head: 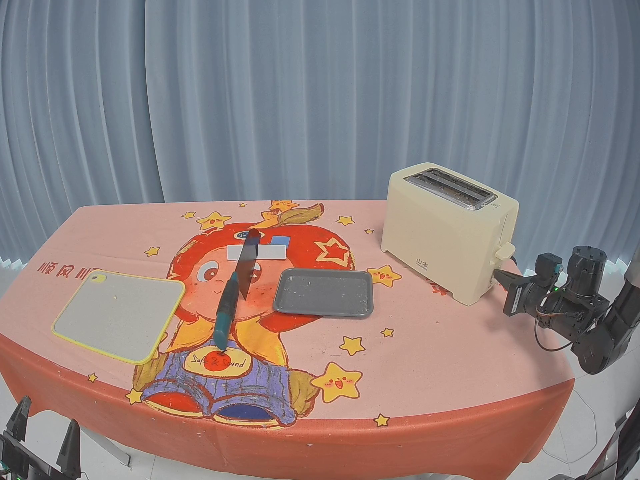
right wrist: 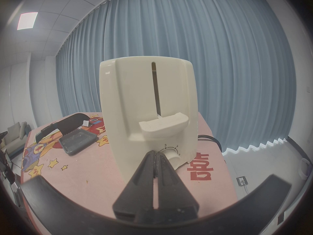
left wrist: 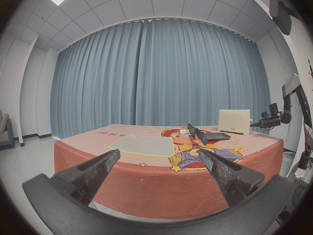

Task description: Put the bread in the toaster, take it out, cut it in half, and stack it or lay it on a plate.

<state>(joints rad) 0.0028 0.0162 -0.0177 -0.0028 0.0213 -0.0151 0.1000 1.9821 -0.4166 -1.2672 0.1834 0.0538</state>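
Left gripper: jaws wide apart, holding nothing, parked low off the near left corner of the table, well apart from everything on it

Cutting board: grey with a yellow rim, flat on the left of the cloth, bare

Knife: teal handle toward the near edge, dark blade pointing away, between the board and the tray; not held

Grey tray: mid-table, just beside the knife; reads as the plate for the last step

Toaster: cream, two slots on top, standing at the right of the table. Its lever sits at the bottom of its vertical track, so it looks pressed down

Bread: judged to be down inside the slots, hidden by the casing; cannot confirm from here

Right gripper: jaws pressed together on nothing, tips level with the dial, just below the lever and close to the toaster's end face; cannot tell if they touch it

Step in hand, as a judgement: the toasting stage, with cutting and plating not yet begun

Next move calls for: the closed tips coming up under the lever and lifting it straight along the track to raise the slice. The lever is narrow, so the tips must stay centred or they will slip off its side. After that the jaws have to open above the slots to pinch the slice and carry it across to the board
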